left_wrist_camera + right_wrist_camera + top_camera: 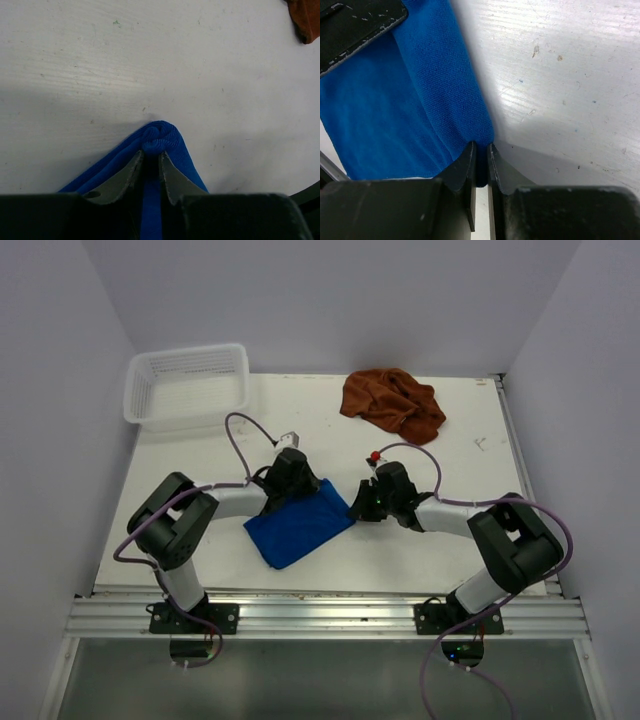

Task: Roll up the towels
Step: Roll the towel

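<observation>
A bright blue towel (300, 527) lies flat on the white table (440, 560) between my two arms. My left gripper (298, 485) is on its far corner. In the left wrist view the jaws (151, 156) stand narrow, with the blue towel (170, 140) bunched into a small knob at their tips. My right gripper (358, 508) is on the towel's right corner. In the right wrist view it (482, 148) pinches the edge of the blue towel (420, 100). A rust-brown towel (392, 405) lies crumpled at the back, apart from both grippers.
A white mesh basket (185, 385) stands at the back left corner. White walls close in the table on three sides. A metal rail (320, 615) runs along the near edge by the arm bases. The brown towel's edge (307, 17) shows at the left wrist view's top right.
</observation>
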Action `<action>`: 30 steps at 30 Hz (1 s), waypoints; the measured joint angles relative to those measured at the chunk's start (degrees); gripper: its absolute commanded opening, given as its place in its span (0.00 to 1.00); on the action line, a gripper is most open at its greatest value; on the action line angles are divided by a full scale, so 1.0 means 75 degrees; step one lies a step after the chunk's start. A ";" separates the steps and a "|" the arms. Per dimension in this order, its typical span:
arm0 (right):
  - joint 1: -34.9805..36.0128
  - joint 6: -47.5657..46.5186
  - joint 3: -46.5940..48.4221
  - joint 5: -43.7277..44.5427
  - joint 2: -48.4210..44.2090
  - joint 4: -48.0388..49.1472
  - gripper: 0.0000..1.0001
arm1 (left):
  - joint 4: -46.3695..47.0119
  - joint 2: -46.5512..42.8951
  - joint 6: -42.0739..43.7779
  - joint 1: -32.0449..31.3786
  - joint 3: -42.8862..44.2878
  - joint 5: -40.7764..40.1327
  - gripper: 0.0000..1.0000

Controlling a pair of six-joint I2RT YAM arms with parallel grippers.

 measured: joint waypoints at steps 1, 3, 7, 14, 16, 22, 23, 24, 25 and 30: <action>0.0000 0.0000 -0.0015 -0.0003 0.0000 0.0029 0.07 | -0.0061 -0.0029 0.0006 0.0003 0.0000 -0.0015 0.22; 0.0000 -0.0006 -0.0032 -0.0003 0.0000 0.0076 0.04 | -0.0221 -0.0096 0.0012 0.0038 0.0000 -0.0052 0.27; 0.0000 -0.0026 -0.0041 -0.0006 0.0017 0.0122 0.01 | -0.0487 -0.0189 0.0015 0.0128 0.0003 -0.0058 0.36; 0.0000 -0.0157 -0.0035 -0.0012 0.0026 0.0134 0.00 | -0.1265 -0.0720 0.0050 0.0227 0.0335 -0.0114 0.41; 0.0000 -0.0198 -0.0029 -0.0009 0.0026 0.0134 0.00 | -0.1285 -0.0866 0.0047 0.0251 0.0557 -0.0102 0.41; 0.0041 -0.0286 0.0000 0.0012 0.0026 0.0102 0.00 | -0.1195 -0.0982 -0.0058 0.0259 0.1189 0.0230 0.41; 0.0052 -0.0289 0.0003 0.0029 0.0026 0.0099 0.00 | -0.1160 -0.0979 -0.0096 0.0251 0.1230 0.0297 0.41; 0.0070 -0.0306 0.0009 0.0052 0.0026 0.0102 0.00 | -0.1142 -0.0973 -0.0140 0.0242 0.1259 0.0361 0.42; 0.0085 -0.0321 0.0015 0.0073 0.0026 0.0102 0.00 | -0.1113 -0.0950 -0.0204 0.0213 0.1276 0.0443 0.42; 0.0166 -0.0356 0.0050 0.0201 0.0044 0.0090 0.00 | -0.1043 -0.0560 -0.0318 0.0082 0.1346 0.0670 0.44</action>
